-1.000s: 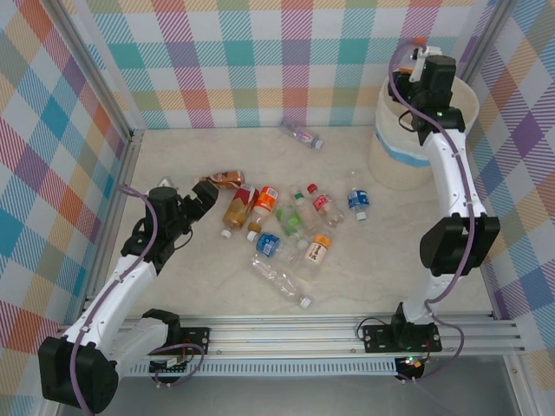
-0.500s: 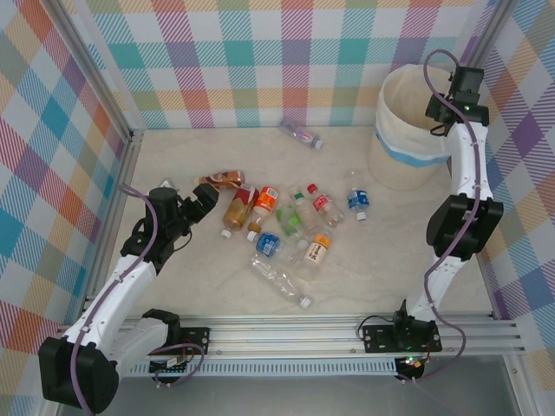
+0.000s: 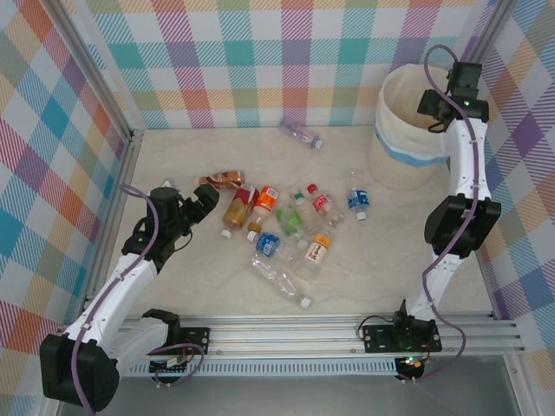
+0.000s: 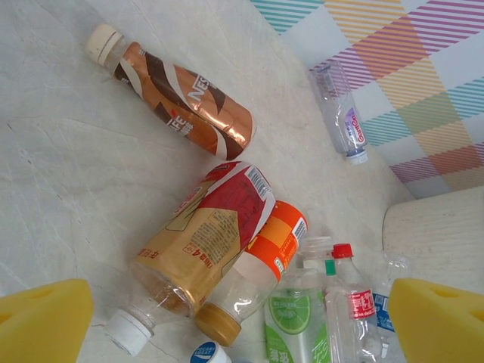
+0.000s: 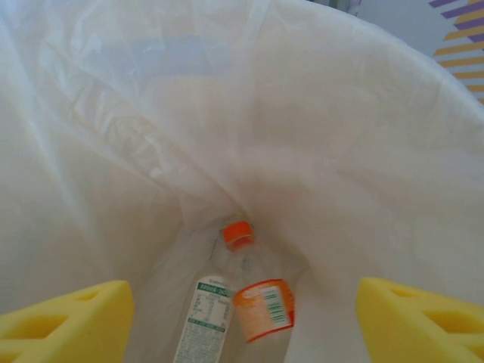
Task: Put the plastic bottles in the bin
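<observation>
Your right gripper (image 5: 243,306) hangs over the bin (image 3: 406,160), its yellow pads (image 5: 64,321) spread apart with nothing between them. Down inside the white liner (image 5: 318,151) you can see the orange-capped bottle (image 5: 259,306) with an orange barcode label. Touching it is the white-labelled bottle (image 5: 203,321), whose green print is too small to read. Your left gripper (image 4: 240,314) is also spread wide and empty, above the plastic bottles (image 3: 290,225) lying on the table (image 3: 173,156). There the brown bottle (image 4: 181,98) reads "NES" in white. Beside it lie the amber bottle (image 4: 208,234) with a red label, the orange-labelled bottle (image 4: 265,253) and the green-labelled bottle (image 4: 291,325) picturing a lime. The clear bottle (image 4: 342,113) lies apart by the back wall
</observation>
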